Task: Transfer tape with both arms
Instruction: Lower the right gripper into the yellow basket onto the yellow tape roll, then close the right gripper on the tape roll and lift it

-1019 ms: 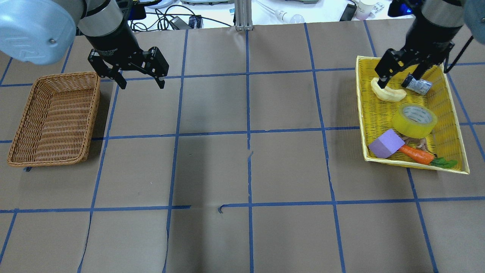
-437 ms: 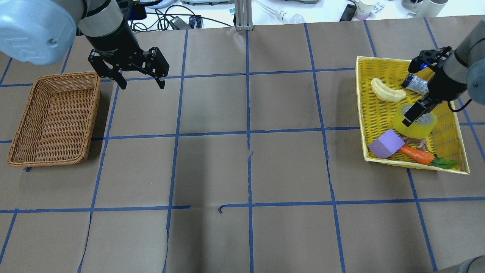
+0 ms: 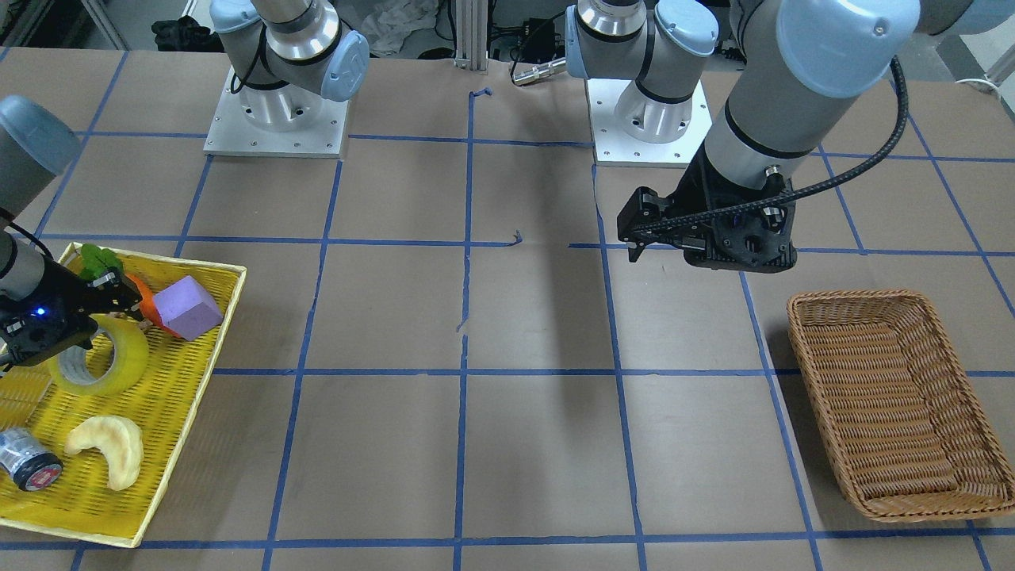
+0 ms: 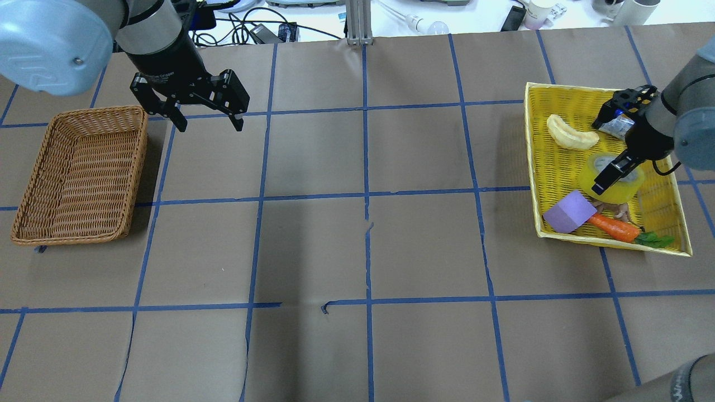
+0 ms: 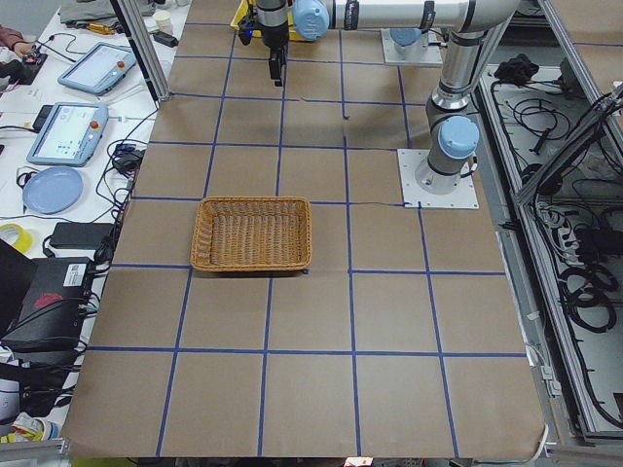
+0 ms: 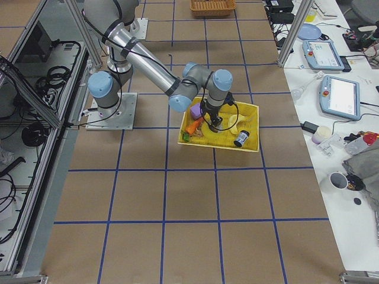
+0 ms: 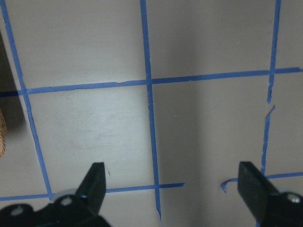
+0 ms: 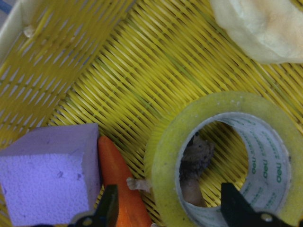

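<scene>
The yellow tape roll [image 4: 627, 188] lies flat in the yellow tray [image 4: 532, 145]; it also shows in the front view [image 3: 127, 366] and fills the right wrist view [image 8: 165, 156]. My right gripper [image 4: 610, 170] is open and low over the roll. In the right wrist view [image 8: 173, 208] one fingertip sits outside the roll's wall by the carrot and the other over its grey-white core. My left gripper [image 4: 204, 118] is open and empty, hovering above bare table [image 7: 173, 182] beside the wicker basket [image 4: 78, 173].
The tray also holds a purple block [image 4: 568, 211], a carrot [image 4: 614, 226], a pale crescent [image 4: 570, 135] and a small dark cylinder [image 3: 28, 461]. A small brown object [image 8: 194, 161] lies inside the roll's core. Blue tape lines cross the table.
My right gripper swung from the tray's far end, by the crescent and cylinder, to over the tape roll and turned. The left arm has not moved.
</scene>
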`<state>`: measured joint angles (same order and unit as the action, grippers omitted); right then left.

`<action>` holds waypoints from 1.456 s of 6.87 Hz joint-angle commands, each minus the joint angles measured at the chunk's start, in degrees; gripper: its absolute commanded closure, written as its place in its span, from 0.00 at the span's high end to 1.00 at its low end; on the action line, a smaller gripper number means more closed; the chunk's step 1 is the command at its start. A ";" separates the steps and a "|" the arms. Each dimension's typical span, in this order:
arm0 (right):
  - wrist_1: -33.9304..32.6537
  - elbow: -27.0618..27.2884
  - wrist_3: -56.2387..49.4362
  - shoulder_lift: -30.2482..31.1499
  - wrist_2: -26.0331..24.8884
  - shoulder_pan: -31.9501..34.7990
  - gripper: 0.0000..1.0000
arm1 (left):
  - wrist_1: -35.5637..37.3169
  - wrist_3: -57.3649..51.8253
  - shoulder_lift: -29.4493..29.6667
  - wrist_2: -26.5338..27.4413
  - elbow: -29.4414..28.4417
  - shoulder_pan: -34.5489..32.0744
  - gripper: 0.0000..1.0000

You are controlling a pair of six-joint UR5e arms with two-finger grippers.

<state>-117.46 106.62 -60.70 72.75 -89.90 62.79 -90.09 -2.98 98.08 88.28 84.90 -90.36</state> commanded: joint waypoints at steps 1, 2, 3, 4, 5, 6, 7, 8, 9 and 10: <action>0.12 0.16 -0.74 -0.32 -0.36 -0.03 0.06 | 0.00 -0.10 0.01 -0.04 0.00 0.01 1.00; 0.56 0.16 -0.65 -0.24 -0.36 -0.03 0.00 | 0.00 -0.10 0.01 -0.04 0.00 0.01 1.00; 1.17 -0.27 -0.22 0.37 -0.27 0.31 0.00 | 0.00 -0.10 0.01 -0.04 0.00 0.01 1.00; 0.92 -1.41 0.75 1.51 0.16 1.45 0.00 | 0.00 -0.10 0.01 -0.04 0.00 0.01 1.00; 1.09 -3.59 3.37 3.09 0.52 3.20 0.00 | 0.00 -0.10 0.01 -0.04 0.00 0.01 1.00; 0.92 -4.92 7.57 5.10 0.61 8.26 0.00 | 0.00 -0.10 0.01 -0.04 0.00 0.01 1.00; 0.39 -5.80 13.88 5.56 1.48 14.58 0.00 | 0.00 -0.10 0.01 -0.04 0.00 0.01 1.00; -0.31 -6.16 22.55 5.30 5.57 20.73 0.00 | 0.00 -0.10 0.01 -0.04 0.00 0.10 1.00; -5.54 -5.90 31.43 4.52 5.96 26.45 0.00 | 0.26 -0.62 0.09 -0.04 0.00 0.10 1.00; -8.89 -6.08 40.48 2.33 5.88 32.51 0.00 | 0.35 -0.71 0.09 -0.04 0.00 0.19 1.00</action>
<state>-121.99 100.68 -31.25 77.00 -84.59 87.84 -89.89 -3.46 98.14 88.24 84.90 -90.25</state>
